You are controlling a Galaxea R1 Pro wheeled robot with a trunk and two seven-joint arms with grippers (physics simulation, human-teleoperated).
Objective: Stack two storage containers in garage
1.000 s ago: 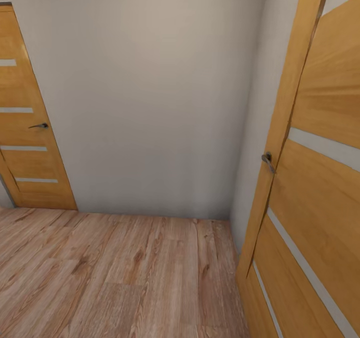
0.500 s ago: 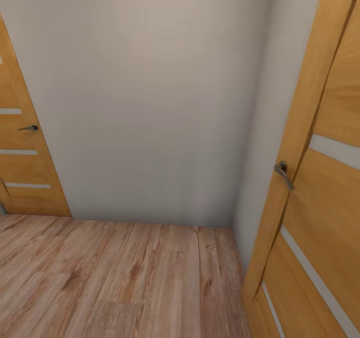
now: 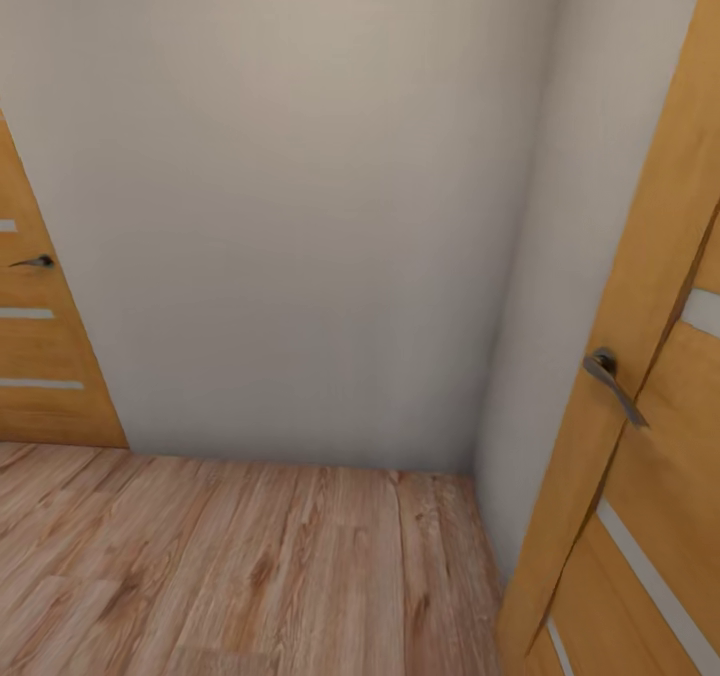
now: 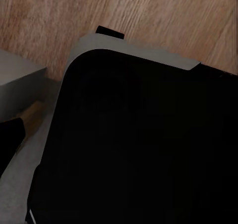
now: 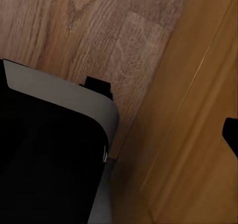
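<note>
The two storage containers are out of view. I face a corner of plain pale wall point(image 3: 300, 206) above light wood plank flooring point(image 3: 250, 566). In the left wrist view my black, grey-rimmed base point(image 4: 139, 144) sits over the planks, with a dark tip, perhaps a finger point(image 4: 9, 139), at the frame's edge. The right wrist view has the base point(image 5: 44, 159) close beside an orange wooden door point(image 5: 188, 134), and a similar dark tip point(image 5: 231, 133) at the edge. I cannot make out how either gripper's jaws stand.
An orange wooden door point(image 3: 640, 476) with a grey lever handle point(image 3: 615, 384) stands close on the right. Another such door point(image 3: 40, 366) with its handle point(image 3: 35, 261) is at the far left. The wall ahead is near.
The whole head view has shifted: I have closed in on the corner wall. Both doors have slid outward toward the picture's edges and the floor line sits lower.
</note>
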